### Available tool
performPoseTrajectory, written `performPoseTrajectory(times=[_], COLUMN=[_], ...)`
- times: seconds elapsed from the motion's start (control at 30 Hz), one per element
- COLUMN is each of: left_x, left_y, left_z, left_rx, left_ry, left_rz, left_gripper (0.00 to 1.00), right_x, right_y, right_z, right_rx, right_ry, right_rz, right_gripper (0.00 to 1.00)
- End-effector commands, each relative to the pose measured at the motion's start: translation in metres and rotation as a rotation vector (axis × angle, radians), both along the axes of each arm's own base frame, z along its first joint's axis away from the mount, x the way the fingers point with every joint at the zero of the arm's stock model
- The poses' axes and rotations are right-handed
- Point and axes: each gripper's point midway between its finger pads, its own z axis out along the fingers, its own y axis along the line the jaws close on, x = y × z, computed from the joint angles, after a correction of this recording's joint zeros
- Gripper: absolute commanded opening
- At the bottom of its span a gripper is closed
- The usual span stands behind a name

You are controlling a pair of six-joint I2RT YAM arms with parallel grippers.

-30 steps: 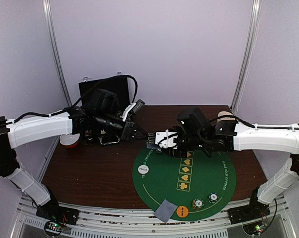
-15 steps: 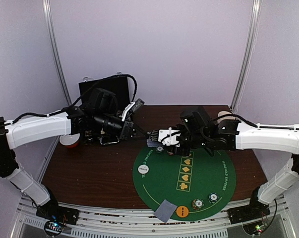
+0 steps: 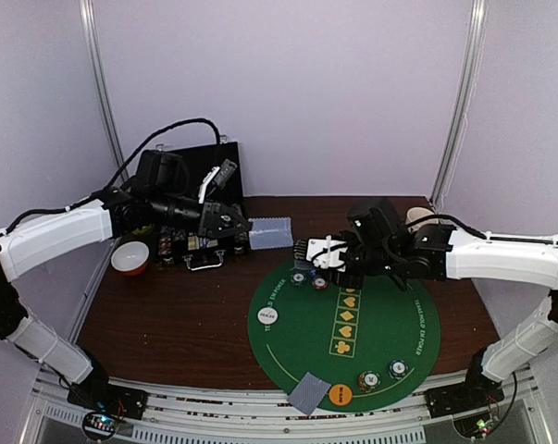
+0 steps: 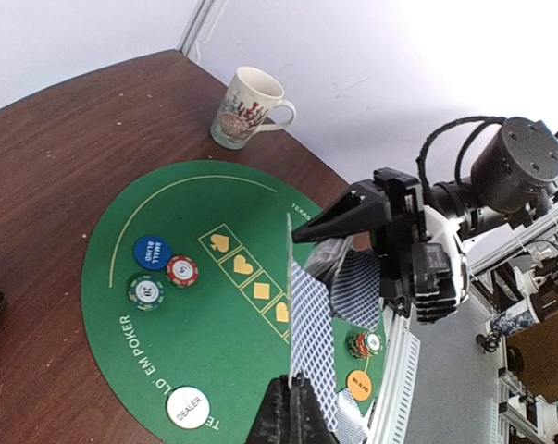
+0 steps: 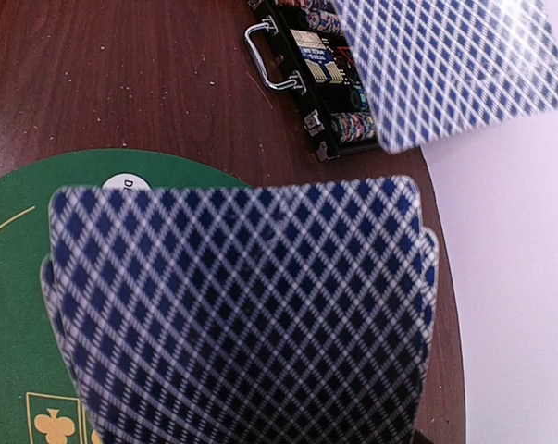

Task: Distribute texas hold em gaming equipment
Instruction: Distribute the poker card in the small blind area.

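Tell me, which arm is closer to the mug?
Right. The right arm, holding a deck, passes right beside the mug; the left arm, holding one card, is far off, by the black case.

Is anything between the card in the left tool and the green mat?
Nothing visible: only table shows between the card and the mat. The right tool, holding the deck, hovers over the mat's far edge.

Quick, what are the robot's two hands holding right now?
Left end effector: closed, holding one playing card.
Right end effector: closed, holding a stack of playing cards.
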Motion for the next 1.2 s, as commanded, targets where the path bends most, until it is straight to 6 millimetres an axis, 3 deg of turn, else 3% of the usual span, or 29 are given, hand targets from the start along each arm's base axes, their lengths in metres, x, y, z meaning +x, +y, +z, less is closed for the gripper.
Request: performPoseTrajectory(times=[0.0,0.03,0.17,0.27,0.37,0.67,0.83,1.0,1.17], left_x=[0.029,0.043,0.1,0.113,0.111,0.114,0.114,0.143,0.152], left_y=[0.025,0.033,0.053,0.046,0.044,-0.002,-0.01,0.001,-0.027], left_z=[0.003,-0.001,-0.058,-0.096,-0.128,-0.157,-0.18,-0.207,-0.216], left_rx=[0.034,0.071,0.355,0.457,0.512,0.602,0.656,0.823,0.847], left_ry=[-0.033,-0.056,-0.101,-0.057,0.01,-0.032,-0.04,-0.088,-0.207], left_rz=[0.051,0.089,0.201,0.115,0.051,-0.132,-0.195,-0.116,-0.142], left_gripper=[0.0,0.0,0.0,0.0,0.0,0.0,0.0,0.0,0.0], right_x=[0.004,0.004,0.003,0.003,0.001,0.001,0.0,0.001,0.0], right_y=[-0.002,-0.003,-0.005,-0.005,-0.006,-0.003,-0.002,-0.003,-0.004], right_z=[0.015,0.017,0.022,0.023,0.023,0.025,0.026,0.027,0.022], right_rx=[0.054,0.056,0.059,0.053,0.051,0.074,0.08,0.082,0.079], right_ry=[-0.02,-0.024,-0.034,-0.031,-0.023,-0.029,-0.028,-0.031,-0.027], right_rz=[-0.018,-0.021,-0.013,-0.01,-0.009,0.002,0.007,0.005,-0.002], right_gripper=[0.44,0.44,0.44,0.44,0.44,0.44,0.44,0.44,0.44])
